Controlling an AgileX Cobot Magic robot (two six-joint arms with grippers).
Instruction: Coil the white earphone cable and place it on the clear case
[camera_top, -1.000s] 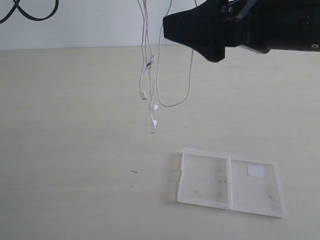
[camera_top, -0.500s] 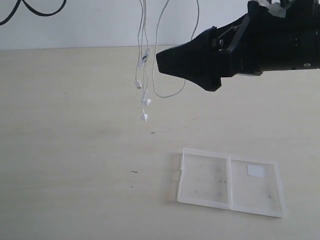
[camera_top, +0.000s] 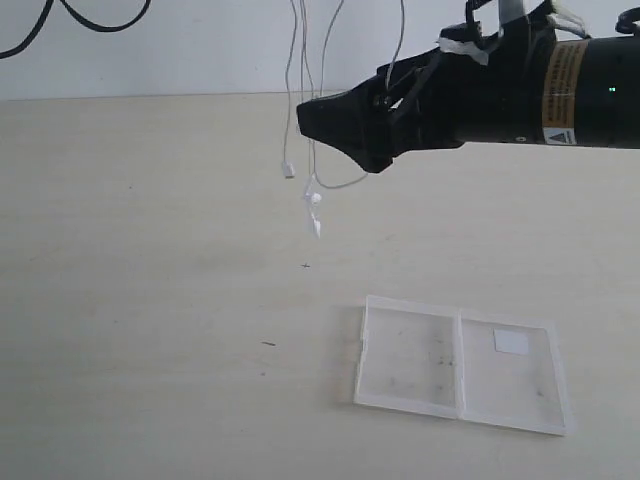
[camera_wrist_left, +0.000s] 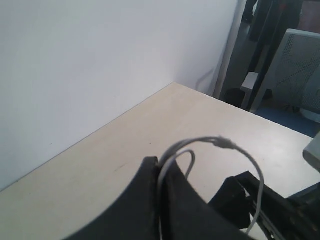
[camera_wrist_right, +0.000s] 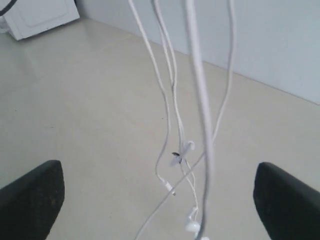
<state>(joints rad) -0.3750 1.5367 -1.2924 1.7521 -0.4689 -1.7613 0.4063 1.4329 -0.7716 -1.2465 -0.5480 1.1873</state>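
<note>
The left gripper (camera_wrist_left: 160, 167), visible only from its own wrist, is pressed together on the thin white earphone cable (camera_top: 315, 199) — a loop rises out of the pinch. The cable hangs in several strands above the pale wooden tabletop (camera_top: 150, 300), plug and earbuds dangling free. The black right gripper (camera_wrist_right: 160, 200) stands spread wide, the strands between its jaws. Lower right, the flat transparent two-panel case (camera_top: 410, 360) lies open on the tabletop — well apart from the cable.

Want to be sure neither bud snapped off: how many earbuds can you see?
2. Both dangle in the air at the low end of the white earphone cable, one earbud just above the other. The small piece left of them looks like the plug.
</note>
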